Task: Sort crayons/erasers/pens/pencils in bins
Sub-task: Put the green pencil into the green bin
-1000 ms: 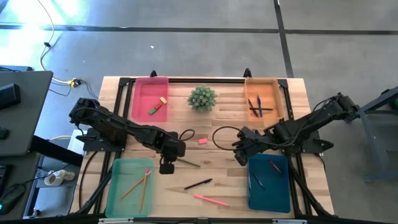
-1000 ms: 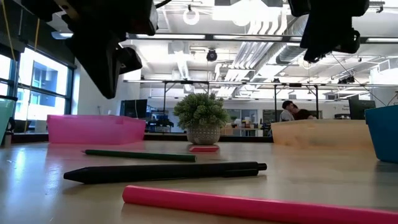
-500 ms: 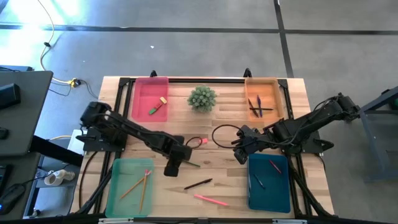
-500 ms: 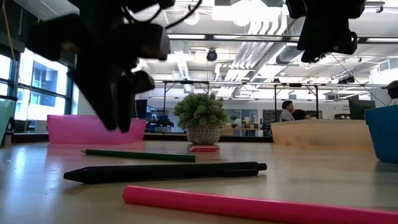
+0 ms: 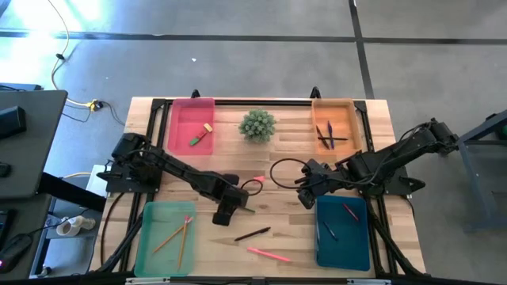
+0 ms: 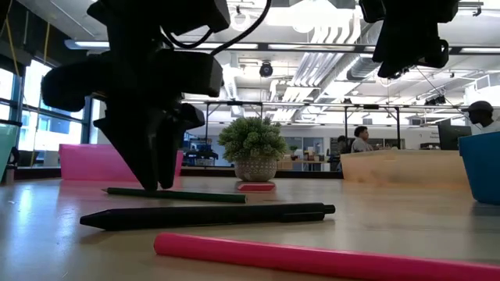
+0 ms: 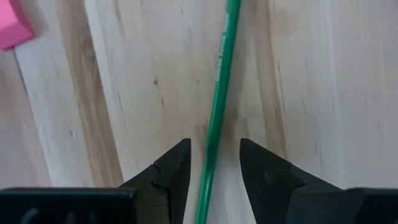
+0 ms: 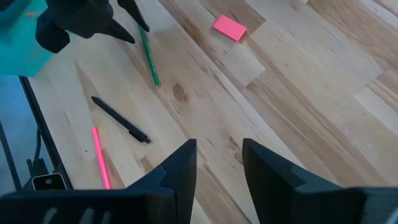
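The dark green pencil point(image 7: 219, 93) lies flat on the wooden table point(image 5: 285, 229), near its middle. My left gripper point(image 7: 214, 165) is open and points down, with one finger on either side of the pencil and a gap showing on both sides. In the low view its fingertips point(image 6: 156, 183) reach almost down to the pencil point(image 6: 176, 194). My right gripper point(image 8: 217, 158) hangs open above the table's right half point(image 5: 304, 195), with nothing between its fingers. A black pen point(image 5: 252, 234) and a pink pencil point(image 5: 268, 254) lie near the front edge. A pink eraser point(image 5: 257, 180) lies near the middle.
The pink bin point(image 5: 192, 127) at far left holds two erasers and the orange bin point(image 5: 333, 127) at far right holds pens. The green bin point(image 5: 165, 237) at near left holds orange pencils, the teal bin point(image 5: 342, 233) at near right crayons. A potted plant point(image 5: 257, 124) stands between the far bins.
My left gripper has come down from high above the table and a little toward the table's right edge. It now stands low over the green pencil. The pencil and the other things have not moved.
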You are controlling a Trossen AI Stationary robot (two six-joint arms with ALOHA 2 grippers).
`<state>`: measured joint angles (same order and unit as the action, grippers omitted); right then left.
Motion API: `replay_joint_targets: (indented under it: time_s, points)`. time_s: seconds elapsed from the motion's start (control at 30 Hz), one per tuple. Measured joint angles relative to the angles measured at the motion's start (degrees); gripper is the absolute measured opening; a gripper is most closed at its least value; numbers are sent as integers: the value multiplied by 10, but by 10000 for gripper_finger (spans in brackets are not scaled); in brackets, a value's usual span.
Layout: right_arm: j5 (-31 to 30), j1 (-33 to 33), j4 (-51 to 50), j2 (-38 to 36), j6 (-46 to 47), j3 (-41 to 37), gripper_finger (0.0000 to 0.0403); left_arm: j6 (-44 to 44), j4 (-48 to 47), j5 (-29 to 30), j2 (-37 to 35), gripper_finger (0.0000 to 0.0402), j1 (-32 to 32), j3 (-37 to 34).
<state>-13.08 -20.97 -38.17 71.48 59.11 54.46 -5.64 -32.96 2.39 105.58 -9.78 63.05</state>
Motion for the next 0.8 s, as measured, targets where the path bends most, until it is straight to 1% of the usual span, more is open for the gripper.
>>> replay_joint_targets:
  time_s: [0.17, 0.37, 0.47, 0.7, 0.8]
  points:
    - [-2, 0, 0, 0, 4, 0, 121, 13, -2, -5, 13, 124, 0, 0]
    - [-2, 0, 1, 0, 4, 0, 121, 9, -7, -5, 40, 119, 0, 5]
    - [-2, 0, 1, 0, 4, 0, 121, 8, -6, -6, 43, 98, 0, 5]
    - [-2, 0, 1, 0, 4, 0, 121, 8, -3, -7, 42, 16, -1, 4]
    - [-2, 0, 1, 0, 4, 0, 121, 2, -3, -7, 41, 8, -1, 3]
